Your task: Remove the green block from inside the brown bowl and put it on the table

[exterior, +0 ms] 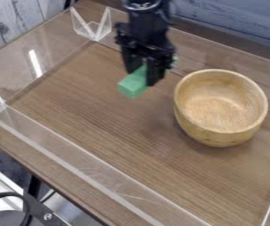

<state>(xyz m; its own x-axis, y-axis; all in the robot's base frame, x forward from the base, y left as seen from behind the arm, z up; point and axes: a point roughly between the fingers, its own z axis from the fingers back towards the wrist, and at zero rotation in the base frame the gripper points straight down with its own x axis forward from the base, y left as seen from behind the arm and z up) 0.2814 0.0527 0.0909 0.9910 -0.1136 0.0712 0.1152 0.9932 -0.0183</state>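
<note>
The green block (134, 83) sits between the fingertips of the gripper (140, 74), which is clamped on it, beside the bowl (220, 108) and toward the table's (96, 124) far edge.

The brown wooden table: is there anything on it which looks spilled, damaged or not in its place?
Nothing stands out. The round light wooden bowl sits upright, and the bright green block is at the black tool, beside the bowl.

Green block (135, 83) (tilted) beside bowl (220, 107)
</note>
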